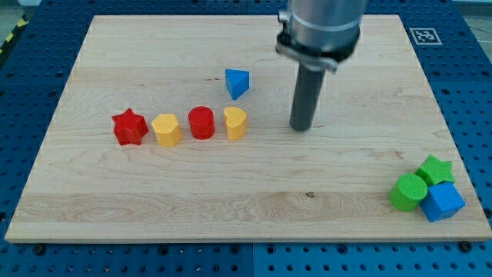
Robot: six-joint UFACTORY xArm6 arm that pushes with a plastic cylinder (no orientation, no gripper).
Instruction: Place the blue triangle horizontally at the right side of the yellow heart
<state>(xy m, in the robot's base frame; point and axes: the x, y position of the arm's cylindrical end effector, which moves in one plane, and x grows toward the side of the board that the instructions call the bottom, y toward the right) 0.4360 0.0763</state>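
The blue triangle (237, 82) lies on the wooden board, directly above the yellow heart (235, 122). The heart is the rightmost block in a row of several. My tip (301, 128) rests on the board to the right of the heart, level with it, and to the lower right of the blue triangle. It touches no block.
Left of the heart in the row stand a red cylinder (201, 122), a yellow hexagon-like block (167, 129) and a red star (129, 127). At the lower right corner cluster a green cylinder (407, 191), a green star (435, 168) and a blue cube (442, 201).
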